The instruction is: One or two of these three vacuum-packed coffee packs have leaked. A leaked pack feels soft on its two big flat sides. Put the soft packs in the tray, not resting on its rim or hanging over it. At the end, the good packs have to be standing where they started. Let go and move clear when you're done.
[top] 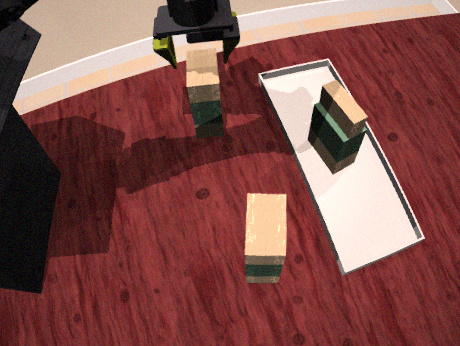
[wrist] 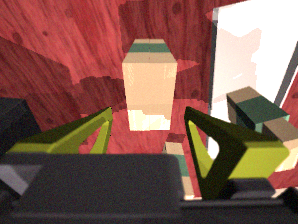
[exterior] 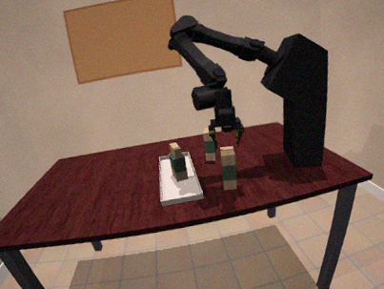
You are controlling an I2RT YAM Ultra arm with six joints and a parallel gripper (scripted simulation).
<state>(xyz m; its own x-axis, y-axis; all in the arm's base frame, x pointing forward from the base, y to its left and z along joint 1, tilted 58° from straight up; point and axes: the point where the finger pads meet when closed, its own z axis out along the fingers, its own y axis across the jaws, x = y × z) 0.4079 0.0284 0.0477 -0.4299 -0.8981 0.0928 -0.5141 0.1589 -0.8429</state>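
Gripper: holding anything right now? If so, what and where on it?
Nothing held. The gripper is open, its fingers straddling the top of the far coffee pack without clamping it. That pack stands on the table.

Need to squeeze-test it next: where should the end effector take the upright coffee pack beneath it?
Come down from above onto the upright tan-and-green coffee pack, open end effector astride its upper part, pads on the two big flat sides.
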